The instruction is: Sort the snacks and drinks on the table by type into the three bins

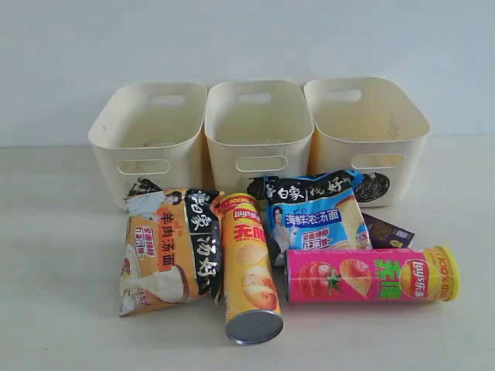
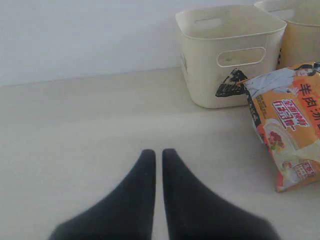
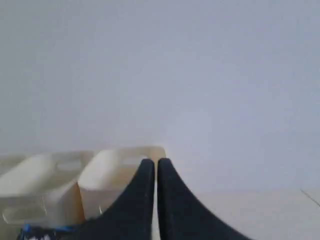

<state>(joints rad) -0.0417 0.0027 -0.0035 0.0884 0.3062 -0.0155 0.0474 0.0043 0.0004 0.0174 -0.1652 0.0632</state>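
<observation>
Three cream bins stand in a row at the back: left bin [image 1: 147,135], middle bin [image 1: 254,131], right bin [image 1: 367,127]. In front lie the orange noodle bag [image 1: 166,247], the yellow-orange chip tube [image 1: 249,270], the blue noodle bag [image 1: 313,212] and the pink chip tube [image 1: 371,274]. A dark purple carton [image 1: 387,232] peeks out behind the pink tube. The white-and-blue carton is hidden. Neither gripper shows in the exterior view. My left gripper [image 2: 158,152] is shut and empty over bare table, left of the orange bag [image 2: 290,130]. My right gripper [image 3: 157,162] is shut and empty, beside the bins.
A plain white wall [image 1: 247,39] runs behind the bins. The pale tabletop [image 1: 54,309] extends to both sides and in front of the snacks. In the left wrist view the left bin [image 2: 225,55] shows a black scribble on its front.
</observation>
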